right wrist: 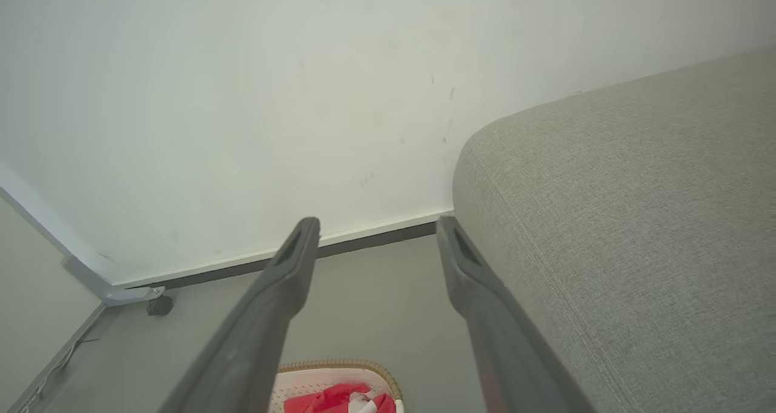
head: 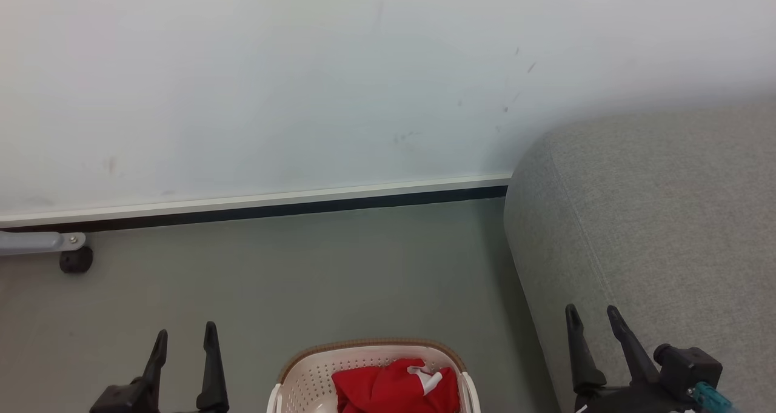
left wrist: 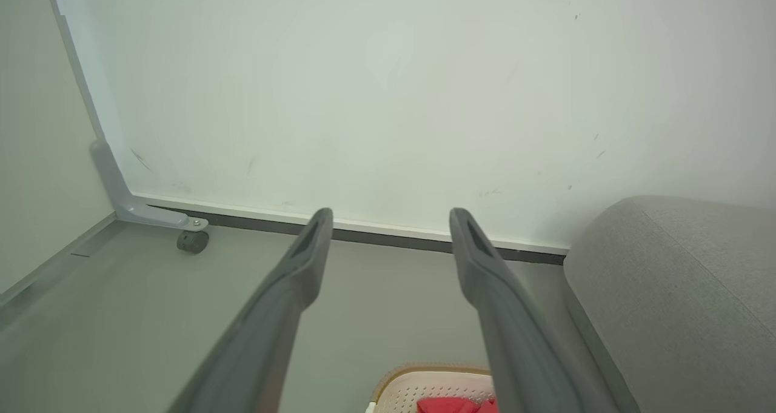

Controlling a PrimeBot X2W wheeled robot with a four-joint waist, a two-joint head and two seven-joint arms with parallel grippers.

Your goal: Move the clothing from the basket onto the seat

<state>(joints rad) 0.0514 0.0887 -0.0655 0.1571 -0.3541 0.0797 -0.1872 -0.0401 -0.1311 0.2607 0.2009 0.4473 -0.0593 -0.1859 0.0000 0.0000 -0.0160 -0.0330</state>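
In the basket (head: 303, 382), between your left tool (head: 185, 332) and right tool (head: 591, 310), lies the clothing (head: 394, 389), beside the seat (head: 667, 219). The 2 tools are spread wide, empty. Risk: snagging the perforated wall would drag the basket.

Pale wall (head: 242, 85), faintly scuffed, with small dark marks (head: 516, 73) towards the upper right. A white skirting strip (head: 254, 201) above a dark band (head: 303, 209) meets the grey-green floor (head: 303, 279). At far left, a grey metal bar (head: 36, 242) carries a black castor (head: 76, 259) under its end, on the floor.
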